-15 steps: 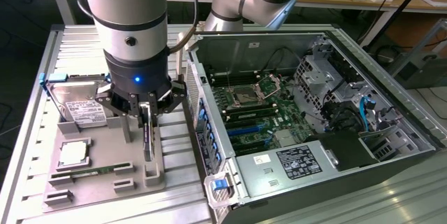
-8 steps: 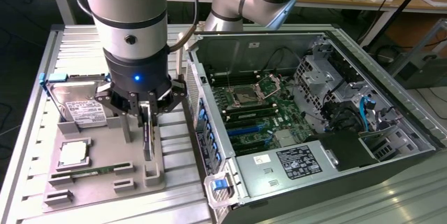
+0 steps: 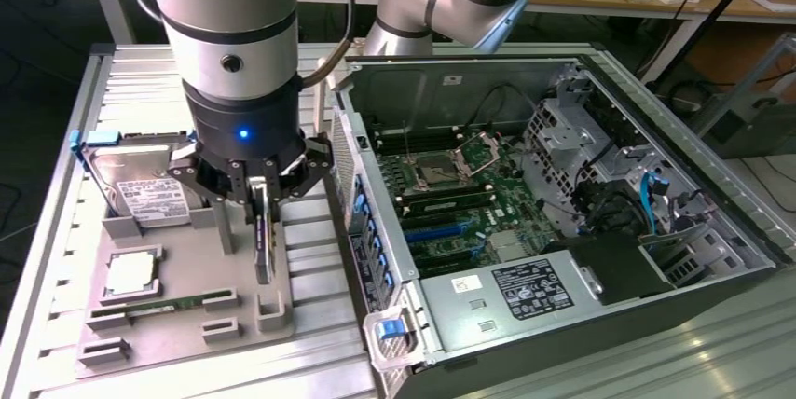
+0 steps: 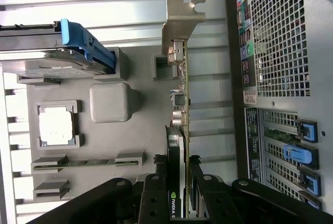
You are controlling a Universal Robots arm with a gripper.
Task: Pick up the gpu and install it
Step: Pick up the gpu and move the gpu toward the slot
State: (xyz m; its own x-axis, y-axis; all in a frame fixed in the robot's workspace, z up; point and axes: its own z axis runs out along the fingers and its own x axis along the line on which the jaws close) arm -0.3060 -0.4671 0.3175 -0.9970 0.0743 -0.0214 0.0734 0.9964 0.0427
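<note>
Hand [image 3: 260, 196] pinching the gpu [image 4: 176, 141] by both faces. The card hangs on edge over the gray fixture tray [image 3: 186, 273], lifted out of its slot. Hard drive [image 3: 140, 185] sits on the tray; open PC case [image 3: 584, 63] is just beside the tray.

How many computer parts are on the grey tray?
3: hard drive at the tray's far end, processor midway, RAM stick nearest; the gpu is held above the tray. None looks hidden.

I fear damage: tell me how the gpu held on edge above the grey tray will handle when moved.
The gpu is probably stiff: a flat board with a metal bracket. Held in the gripper above the tray, it would likely tip if pushed sideways. Its exposed components look fragile under the pinch of the gripper.
</note>
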